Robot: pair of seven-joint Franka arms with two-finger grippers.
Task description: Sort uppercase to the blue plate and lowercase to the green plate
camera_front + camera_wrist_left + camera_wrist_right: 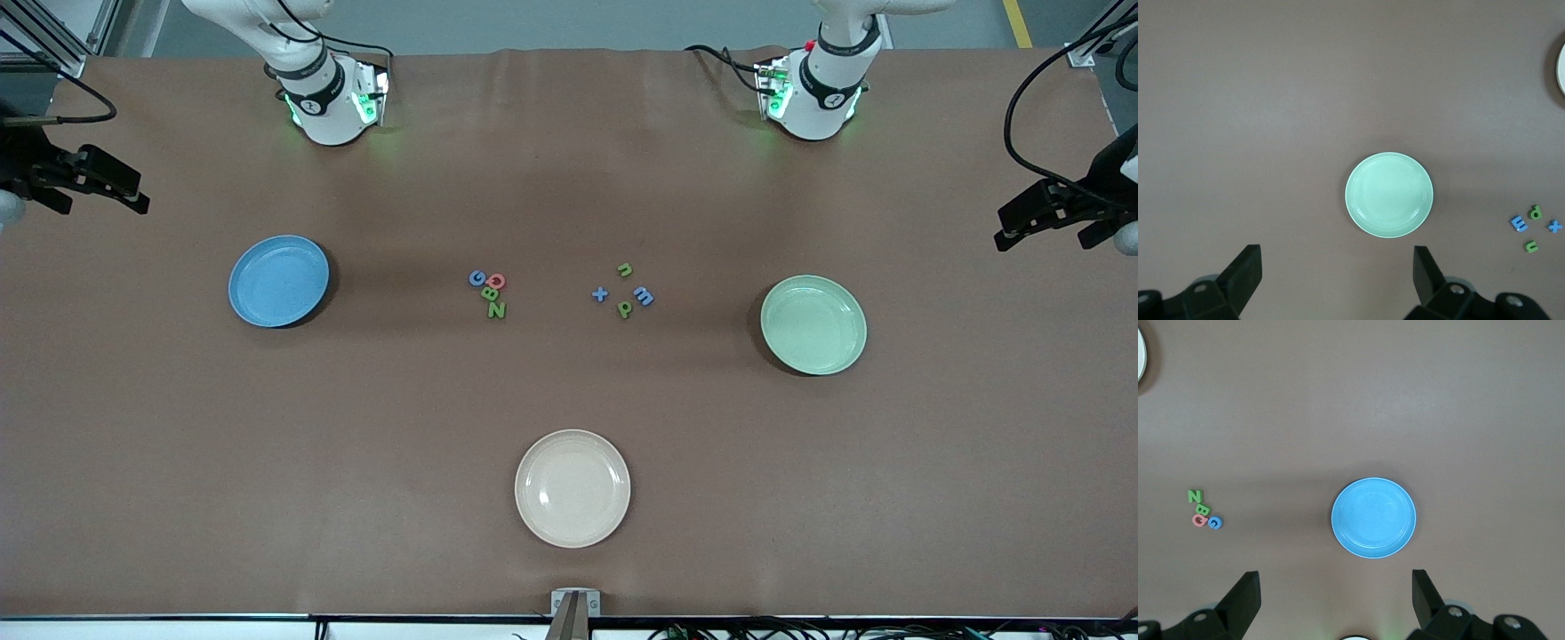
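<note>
The uppercase letters lie bunched mid-table: blue G [476,278], pink-red Q [497,281], green B [489,293] and green N [496,309]. Beside them, toward the left arm's end, lie the lowercase pieces: green n [625,269], blue m [644,296], green p [625,308] and a blue plus shape [600,294]. The blue plate [278,281] and the green plate [813,324] hold nothing. My right gripper [133,191] [1335,577] hangs open high over the table's right-arm end. My left gripper [1009,229] [1338,257] hangs open high over the left-arm end.
A cream plate [573,488] with nothing on it sits nearer the front camera than the letters. A small metal bracket [574,604] stands at the table's front edge. Both arm bases [333,102] [813,98] stand along the table's edge farthest from the camera.
</note>
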